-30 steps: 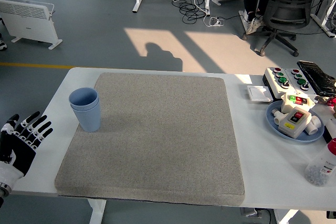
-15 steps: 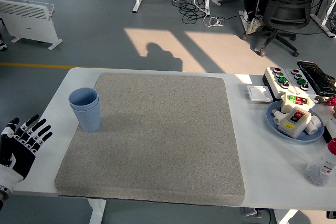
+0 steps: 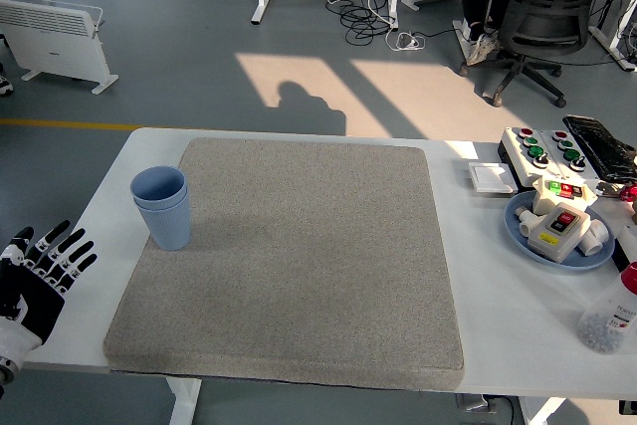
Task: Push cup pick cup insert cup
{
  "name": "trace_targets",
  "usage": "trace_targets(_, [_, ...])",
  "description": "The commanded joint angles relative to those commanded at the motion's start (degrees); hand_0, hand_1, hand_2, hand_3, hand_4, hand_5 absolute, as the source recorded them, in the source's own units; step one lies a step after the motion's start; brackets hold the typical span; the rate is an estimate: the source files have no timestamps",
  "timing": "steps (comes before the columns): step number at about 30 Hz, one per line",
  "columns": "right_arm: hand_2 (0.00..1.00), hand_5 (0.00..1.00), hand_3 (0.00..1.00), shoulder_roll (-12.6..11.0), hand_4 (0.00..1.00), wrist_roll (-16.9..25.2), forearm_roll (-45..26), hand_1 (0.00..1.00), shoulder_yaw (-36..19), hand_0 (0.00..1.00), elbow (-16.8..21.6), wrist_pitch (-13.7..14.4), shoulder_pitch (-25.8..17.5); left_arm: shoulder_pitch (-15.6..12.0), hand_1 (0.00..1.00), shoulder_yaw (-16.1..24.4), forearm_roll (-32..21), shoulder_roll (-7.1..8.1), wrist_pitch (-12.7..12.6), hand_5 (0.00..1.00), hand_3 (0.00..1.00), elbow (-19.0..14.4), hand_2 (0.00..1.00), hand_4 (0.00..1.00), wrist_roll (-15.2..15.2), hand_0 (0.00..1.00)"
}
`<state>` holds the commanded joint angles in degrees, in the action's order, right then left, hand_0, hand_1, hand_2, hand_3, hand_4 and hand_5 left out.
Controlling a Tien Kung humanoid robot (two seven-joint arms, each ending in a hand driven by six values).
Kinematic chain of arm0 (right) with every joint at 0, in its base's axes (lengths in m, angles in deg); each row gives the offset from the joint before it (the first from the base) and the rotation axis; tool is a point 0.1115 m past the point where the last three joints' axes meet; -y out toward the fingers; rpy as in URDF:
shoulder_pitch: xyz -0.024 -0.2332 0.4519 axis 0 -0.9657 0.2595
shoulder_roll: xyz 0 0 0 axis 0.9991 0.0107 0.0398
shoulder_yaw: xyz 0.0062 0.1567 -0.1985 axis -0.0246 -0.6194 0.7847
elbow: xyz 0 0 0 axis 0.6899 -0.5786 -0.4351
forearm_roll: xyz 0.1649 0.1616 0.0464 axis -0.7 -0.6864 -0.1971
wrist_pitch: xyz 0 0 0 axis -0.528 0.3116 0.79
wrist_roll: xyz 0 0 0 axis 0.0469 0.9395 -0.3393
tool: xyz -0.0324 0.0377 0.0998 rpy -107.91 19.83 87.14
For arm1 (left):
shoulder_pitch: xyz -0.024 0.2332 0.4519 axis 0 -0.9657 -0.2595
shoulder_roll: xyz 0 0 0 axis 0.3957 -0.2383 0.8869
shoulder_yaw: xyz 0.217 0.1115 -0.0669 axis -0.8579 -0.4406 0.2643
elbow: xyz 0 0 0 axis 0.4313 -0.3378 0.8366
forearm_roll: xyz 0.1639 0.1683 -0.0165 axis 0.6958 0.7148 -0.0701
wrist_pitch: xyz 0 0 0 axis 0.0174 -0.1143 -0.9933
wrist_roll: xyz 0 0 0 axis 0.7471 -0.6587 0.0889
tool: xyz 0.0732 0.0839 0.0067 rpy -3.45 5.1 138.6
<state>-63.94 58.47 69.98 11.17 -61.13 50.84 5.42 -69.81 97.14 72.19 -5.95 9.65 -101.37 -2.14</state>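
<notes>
- The blue cups [image 3: 162,206] stand upright on the grey mat [image 3: 299,266], near its far left corner. They appear to be 2 cups, one sitting inside the other, because 2 rims show one above the other.
- From this I judge that the inserting step is already done; no other cup is on the table [image 3: 478,276].
- The inside of the top cup looks empty, as far as the view from above shows it.
- The left hand [image 3: 38,271] is at the left edge of the picture, beside the table's near left corner and well apart from the cups. Its fingers [image 3: 62,251] are spread and straight, and it holds nothing (it looks released, not working).
- The right hand is not in view.
- The mat probably gives a soft, non-slippery surface, so the cups stay where they are placed.
- On the right, off the mat, a blue plate [image 3: 523,236] holds a white box with a red button [image 3: 559,226] and some white pieces.
- Behind it lies a button panel [image 3: 542,151], and at the right edge stands a clear bottle [image 3: 609,316] with small grey things inside.
</notes>
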Motion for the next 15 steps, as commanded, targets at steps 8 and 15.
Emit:
trace_targets(8, [0.648, 0.412, 0.588, 0.0, 0.123, 0.2, -0.3, 0.636, 0.3, 0.71, 0.0, 0.0, 0.3, 0.1, 0.801, 0.3, 0.2, -0.05, -0.1, 0.998, 0.819, 0.0, 0.812, 0.604, 0.0, 0.805])
trace_targets(15, [0.649, 0.412, 0.587, 0.0, 0.123, 0.4, -1.1, 0.636, 0.7, 0.71, 0.0, 0.1, 0.8, 0.3, 0.802, 0.9, 0.3, 0.09, -0.2, 0.998, 0.82, -0.1, 0.813, 0.615, 0.0, 0.807])
